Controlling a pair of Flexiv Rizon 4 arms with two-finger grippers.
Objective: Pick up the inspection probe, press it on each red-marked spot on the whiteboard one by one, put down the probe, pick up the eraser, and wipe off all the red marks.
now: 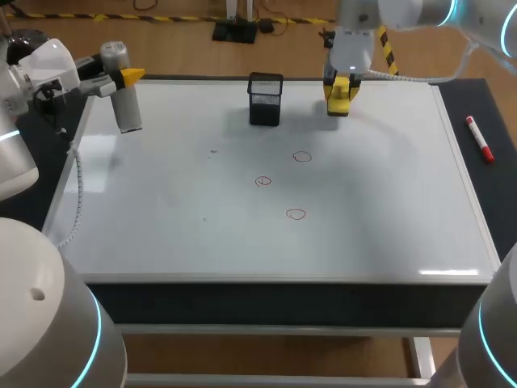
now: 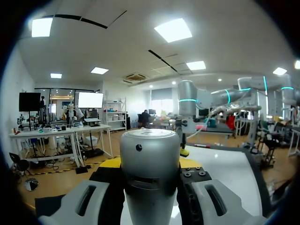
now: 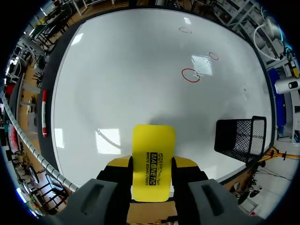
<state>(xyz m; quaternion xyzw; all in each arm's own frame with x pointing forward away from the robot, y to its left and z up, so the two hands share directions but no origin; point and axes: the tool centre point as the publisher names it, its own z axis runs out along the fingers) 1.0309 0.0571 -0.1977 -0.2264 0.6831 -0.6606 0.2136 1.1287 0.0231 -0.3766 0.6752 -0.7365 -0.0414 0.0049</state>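
Near corners: the grey shoulders of the left arm (image 1: pixel 48 323) and the right arm (image 1: pixel 493 331), each with a cyan ring.

Whiteboard (image 1: pixel 161 234) lies flat on the dark table (image 1: pixel 502 194) and covers most of it.

Three red marks, small open circles, right of the board's middle:
- near one (image 1: pixel 296 214)
- middle one (image 1: pixel 263 182), slightly left
- far one (image 1: pixel 302 157)

Black mesh holder (image 1: pixel 266 99) stands upright at the far edge, near the middle.

Left gripper (image 1: pixel 125 78) at the far-left corner, fingers pointing right. Its jaws are clamped on the inspection probe (image 1: pixel 123 101), a silver cylinder held upright. The left wrist view shows a finger pressing each side of the barrel. Lower end sits over the board's corner; I cannot tell if it touches.

Right gripper (image 3: pixel 152 164) over the far edge, just right of the holder. Its jaws grip the yellow eraser (image 3: pixel 153 143) from both sides, and the eraser juts out past the fingertips. Its shadow falls on the board ahead.

Red marker (image 1: pixel 480 139) lies on the table, off the board's right edge.
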